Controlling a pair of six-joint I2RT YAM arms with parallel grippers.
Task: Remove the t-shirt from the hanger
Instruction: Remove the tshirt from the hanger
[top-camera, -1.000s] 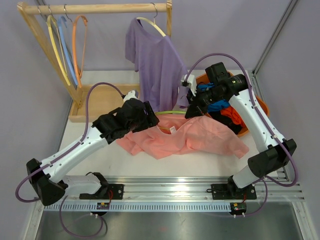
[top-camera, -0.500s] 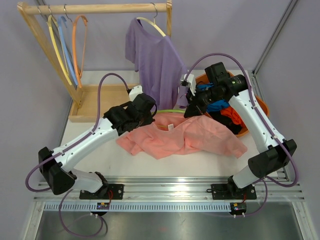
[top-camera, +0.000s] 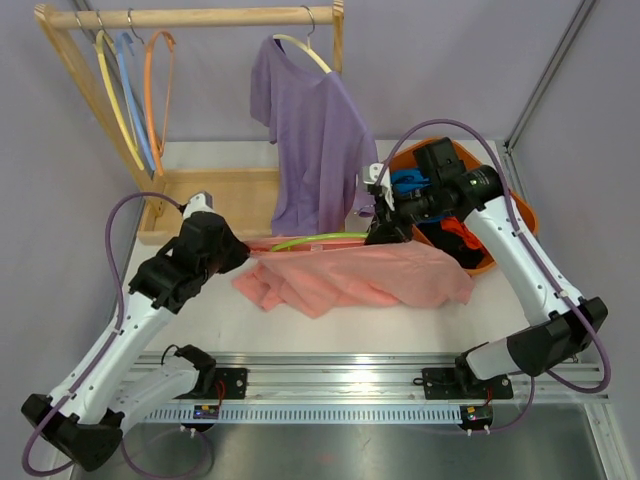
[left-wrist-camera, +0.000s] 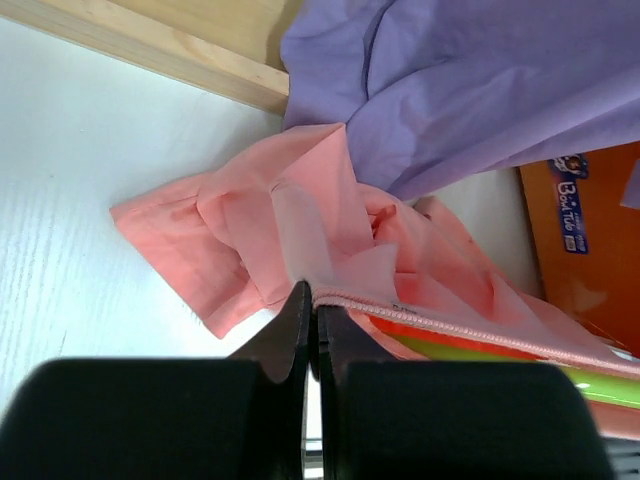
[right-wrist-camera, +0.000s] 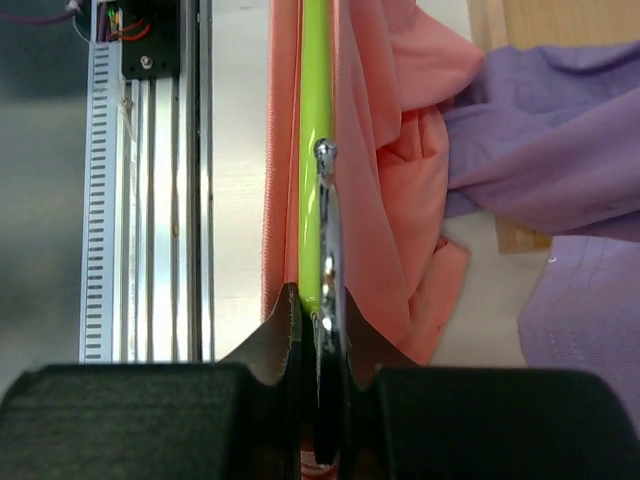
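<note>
**A:** Where is the shirt just now?

**B:** The pink t-shirt (top-camera: 350, 282) hangs by its far edge between my two arms, just nearer me than the hanging purple t-shirt (top-camera: 310, 140). The green hanger (top-camera: 315, 240) runs along its far edge, long axis left to right across me. In the right wrist view pink cloth lies on both sides of the bar, so I judge the hanger is not yet free.

**A:** And your pincers?

**B:** My left pincer (left-wrist-camera: 312, 300) is closed on the ribbed edge of the shirt, at the left end of that far edge. My right pincer (right-wrist-camera: 318, 300) is closed on the hanger at its middle, where the metal hook (right-wrist-camera: 327, 230) lies against the bar, near the orange basket (top-camera: 527, 212).

**A:** So what does the coming move depend on?

**B:** The cloth lies both left and right of my right pincer, straight down the bar. I judge the hanger should slide out rightward along its own axis while my left side anchors the cloth. A pull across that line would likely catch the bar's end in the neck opening
</note>
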